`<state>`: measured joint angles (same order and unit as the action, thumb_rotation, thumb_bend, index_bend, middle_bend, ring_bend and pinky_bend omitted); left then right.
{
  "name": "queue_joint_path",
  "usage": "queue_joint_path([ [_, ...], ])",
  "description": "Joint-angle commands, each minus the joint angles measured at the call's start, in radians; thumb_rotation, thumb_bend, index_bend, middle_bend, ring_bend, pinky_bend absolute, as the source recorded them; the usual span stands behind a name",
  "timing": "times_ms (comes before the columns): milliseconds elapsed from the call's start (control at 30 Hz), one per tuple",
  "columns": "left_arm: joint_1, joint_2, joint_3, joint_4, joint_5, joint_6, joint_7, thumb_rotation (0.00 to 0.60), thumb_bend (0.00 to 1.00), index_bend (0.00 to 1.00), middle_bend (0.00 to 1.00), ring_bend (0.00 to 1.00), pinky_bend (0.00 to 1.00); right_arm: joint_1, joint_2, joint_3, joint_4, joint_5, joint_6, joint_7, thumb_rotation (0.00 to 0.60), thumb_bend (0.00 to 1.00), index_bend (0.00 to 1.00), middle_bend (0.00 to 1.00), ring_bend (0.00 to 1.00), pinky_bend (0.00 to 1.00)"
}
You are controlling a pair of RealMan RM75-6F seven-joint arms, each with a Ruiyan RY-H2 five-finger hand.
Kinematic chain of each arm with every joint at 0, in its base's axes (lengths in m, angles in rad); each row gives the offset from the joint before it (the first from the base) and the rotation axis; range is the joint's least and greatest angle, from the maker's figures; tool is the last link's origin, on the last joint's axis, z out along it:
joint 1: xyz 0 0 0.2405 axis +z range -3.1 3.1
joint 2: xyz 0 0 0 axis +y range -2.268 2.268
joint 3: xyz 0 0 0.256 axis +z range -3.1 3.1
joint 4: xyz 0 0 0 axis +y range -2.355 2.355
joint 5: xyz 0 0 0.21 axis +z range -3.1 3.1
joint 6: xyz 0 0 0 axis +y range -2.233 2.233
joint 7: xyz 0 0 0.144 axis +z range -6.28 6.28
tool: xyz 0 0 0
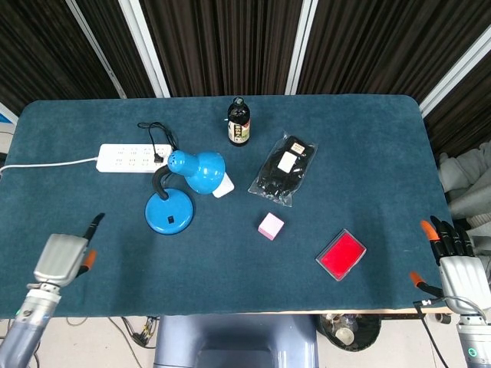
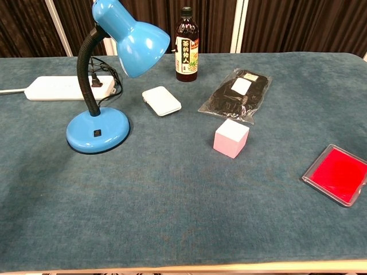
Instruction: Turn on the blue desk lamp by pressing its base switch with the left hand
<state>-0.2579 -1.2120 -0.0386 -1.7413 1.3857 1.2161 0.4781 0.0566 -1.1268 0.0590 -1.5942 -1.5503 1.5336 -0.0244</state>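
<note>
The blue desk lamp stands left of the table's middle, its round base [image 1: 169, 212] [image 2: 97, 132] carrying a small black switch [image 1: 169, 222] [image 2: 98, 134]. Its shade [image 1: 201, 170] [image 2: 133, 35] leans right on a black gooseneck and looks unlit. My left hand [image 1: 63, 257] hovers over the table's front left corner, well left of and nearer than the base. Most of its fingers are tucked in and one dark finger [image 1: 97, 220] points toward the lamp. My right hand [image 1: 458, 264] stays off the front right corner with fingers straight and apart, holding nothing. The chest view shows neither hand.
A white power strip [image 1: 132, 158] [image 2: 63, 87] lies behind the lamp with the lamp's cord plugged in. A dark bottle [image 1: 238, 123] [image 2: 186, 44], black packet [image 1: 284, 170] [image 2: 238, 95], white pad [image 2: 161, 101], pink cube [image 1: 270, 226] [image 2: 231, 137] and red case [image 1: 341, 254] [image 2: 336, 173] lie to the right.
</note>
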Motion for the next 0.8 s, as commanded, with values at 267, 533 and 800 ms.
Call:
queue_joint_path([
  [267, -0.129, -0.162, -0.047, -0.074, -0.237, -0.104, 0.301, 0.6, 0.5, 0.0, 0.91, 0.91, 0.89, 0.002, 0.004, 0.001, -0.004, 0.005, -0.007, 0.011, 0.6, 0.25, 0.0, 0.0, 0.0, 0.0],
  [533, -0.193, -0.242, -0.065, -0.07, -0.387, -0.103, 0.429, 0.6, 0.5, 0.0, 0.91, 0.91, 0.89, 0.004, 0.008, 0.001, -0.012, 0.01, -0.015, 0.024, 0.6, 0.25, 0.0, 0.0, 0.0, 0.0],
  [800, -0.249, -0.289, -0.08, -0.064, -0.489, -0.098, 0.475, 0.6, 0.5, 0.0, 0.91, 0.91, 0.89, 0.006, 0.009, 0.001, -0.013, 0.011, -0.018, 0.028, 0.6, 0.25, 0.0, 0.0, 0.0, 0.0],
])
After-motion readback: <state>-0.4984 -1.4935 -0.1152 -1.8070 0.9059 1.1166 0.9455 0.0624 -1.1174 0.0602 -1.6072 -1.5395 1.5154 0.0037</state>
